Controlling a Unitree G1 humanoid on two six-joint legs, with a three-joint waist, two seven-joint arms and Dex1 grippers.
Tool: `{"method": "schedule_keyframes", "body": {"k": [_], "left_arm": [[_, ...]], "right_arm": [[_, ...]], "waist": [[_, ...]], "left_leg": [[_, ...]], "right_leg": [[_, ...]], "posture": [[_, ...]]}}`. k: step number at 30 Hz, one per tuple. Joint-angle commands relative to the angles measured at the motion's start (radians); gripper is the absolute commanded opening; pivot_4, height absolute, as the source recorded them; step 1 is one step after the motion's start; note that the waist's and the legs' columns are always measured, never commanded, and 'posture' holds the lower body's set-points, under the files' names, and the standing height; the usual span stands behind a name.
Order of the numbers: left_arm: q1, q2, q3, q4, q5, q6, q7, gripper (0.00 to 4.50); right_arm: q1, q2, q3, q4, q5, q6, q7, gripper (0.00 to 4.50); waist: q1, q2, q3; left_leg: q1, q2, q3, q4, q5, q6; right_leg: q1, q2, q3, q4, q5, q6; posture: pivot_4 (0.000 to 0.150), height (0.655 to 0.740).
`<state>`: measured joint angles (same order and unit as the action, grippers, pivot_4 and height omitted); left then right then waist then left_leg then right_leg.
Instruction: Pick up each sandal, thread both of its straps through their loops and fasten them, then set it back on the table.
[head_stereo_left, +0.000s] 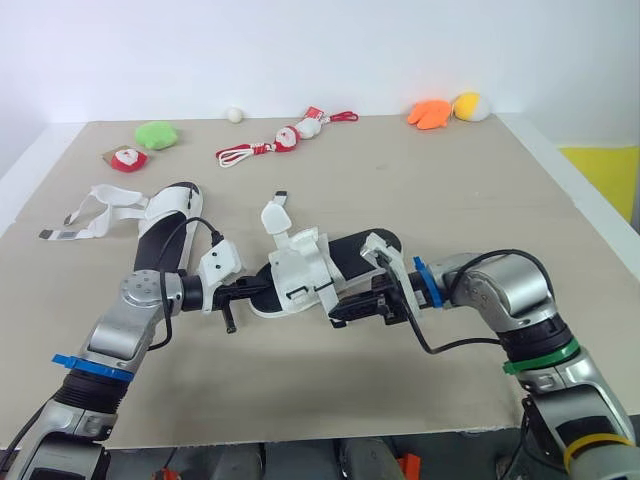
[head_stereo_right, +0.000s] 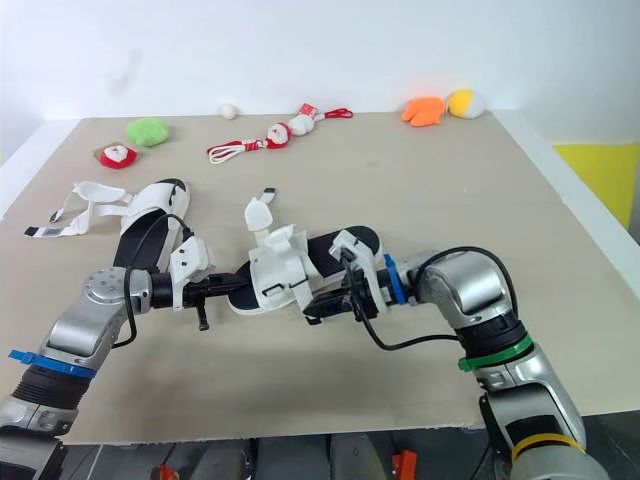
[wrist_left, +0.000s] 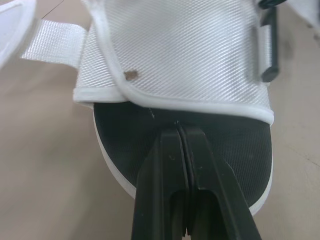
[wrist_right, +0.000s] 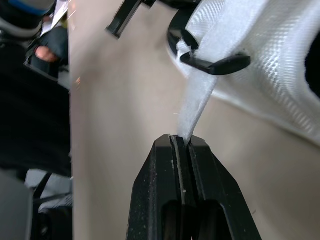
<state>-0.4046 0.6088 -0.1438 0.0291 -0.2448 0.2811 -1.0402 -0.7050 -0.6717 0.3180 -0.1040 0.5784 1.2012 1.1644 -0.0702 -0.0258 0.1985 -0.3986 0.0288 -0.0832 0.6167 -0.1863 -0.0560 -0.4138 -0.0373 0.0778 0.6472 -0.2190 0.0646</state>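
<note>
A white-strapped sandal with a black sole (head_stereo_left: 310, 262) lies mid-table, its upper strap (head_stereo_left: 276, 215) sticking up loose. My left gripper (head_stereo_left: 252, 290) is shut on the near end of its sole (wrist_left: 150, 135), the fingertips (wrist_left: 172, 140) pressed on the black footbed. My right gripper (head_stereo_left: 338, 316) is shut on a white strap (wrist_right: 197, 97) that runs through a black loop (wrist_right: 215, 62) on the sandal's side. A second sandal (head_stereo_left: 168, 222) lies at the left, its straps (head_stereo_left: 95, 215) spread open on the table.
Along the far edge lie a green plush (head_stereo_left: 157, 134), a red-and-white toy (head_stereo_left: 127, 158), Santa toys on a red cord (head_stereo_left: 285, 140), a white ball (head_stereo_left: 234, 114), and orange (head_stereo_left: 430, 113) and yellow (head_stereo_left: 470, 106) plushes. The table's front edge (head_stereo_left: 320, 425) runs close below my arms.
</note>
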Motion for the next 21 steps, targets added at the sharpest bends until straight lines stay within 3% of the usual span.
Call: {"method": "schedule_keyframes", "body": {"k": [1, 21], "left_arm": [[0.030, 0.007, -0.039, 0.034, 0.029, 0.020, -0.017, 0.00], [0.037, 0.004, -0.038, 0.028, 0.031, 0.023, -0.017, 0.00]], "right_arm": [[0.001, -0.049, 0.023, -0.058, 0.043, 0.035, 0.056, 0.05], [0.103, -0.182, 0.067, -0.212, 0.129, 0.015, 0.140, 0.05]], "waist": [[0.000, 0.000, 0.000], [0.000, 0.000, 0.000]], "left_leg": [[0.000, 0.000, 0.000, 0.000, 0.000, 0.000], [0.000, 0.000, 0.000, 0.001, -0.002, -0.001]], "right_leg": [[0.000, 0.000, 0.000, 0.000, 0.000, 0.000], [0.000, 0.000, 0.000, -0.001, -0.001, 0.000]], "posture": [[0.150, 0.7400], [0.150, 0.7400]]}}
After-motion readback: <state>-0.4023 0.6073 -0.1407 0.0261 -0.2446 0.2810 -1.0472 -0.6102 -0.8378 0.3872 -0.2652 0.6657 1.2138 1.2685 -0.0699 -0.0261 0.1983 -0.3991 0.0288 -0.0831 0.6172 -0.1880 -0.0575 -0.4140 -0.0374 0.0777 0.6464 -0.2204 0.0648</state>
